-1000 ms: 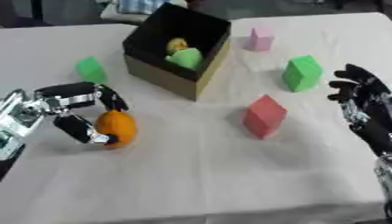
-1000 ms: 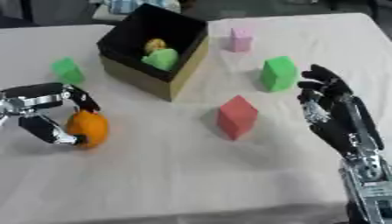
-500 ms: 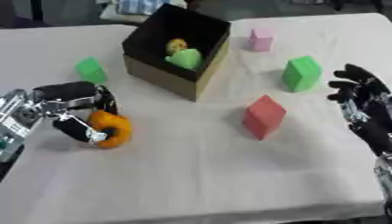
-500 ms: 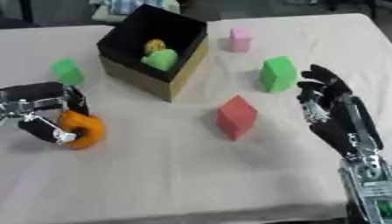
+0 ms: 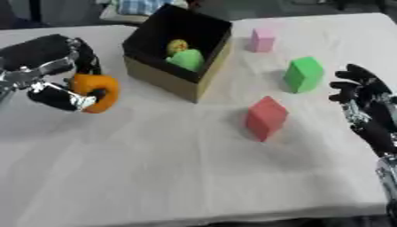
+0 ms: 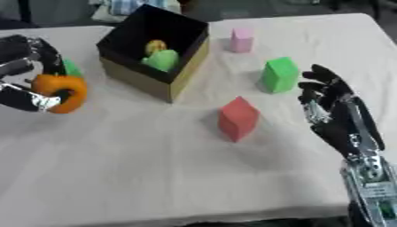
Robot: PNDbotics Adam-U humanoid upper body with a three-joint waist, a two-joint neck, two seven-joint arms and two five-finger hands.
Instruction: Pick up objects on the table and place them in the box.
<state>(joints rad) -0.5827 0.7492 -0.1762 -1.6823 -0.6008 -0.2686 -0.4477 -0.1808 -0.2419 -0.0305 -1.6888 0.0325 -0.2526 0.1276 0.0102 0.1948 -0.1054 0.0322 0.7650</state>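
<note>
Carrying the orange fruit (image 5: 95, 91), my left hand (image 5: 48, 73) is curling around it above the table, just left of the box (image 5: 180, 53), and I am judging the next move to be over its rim, while my right hand (image 6: 335, 111) is idling open.

A round orange fruit (image 5: 99, 90) is held above the table at left. The open dark cardboard box (image 5: 159, 74) stands far-centre, holding a green piece (image 5: 187, 59) and a small yellow piece (image 5: 177, 45). A red block (image 5: 266, 117) lies centre-right, a green block (image 5: 303, 73) right, a pink block (image 5: 262, 40) far.
</note>
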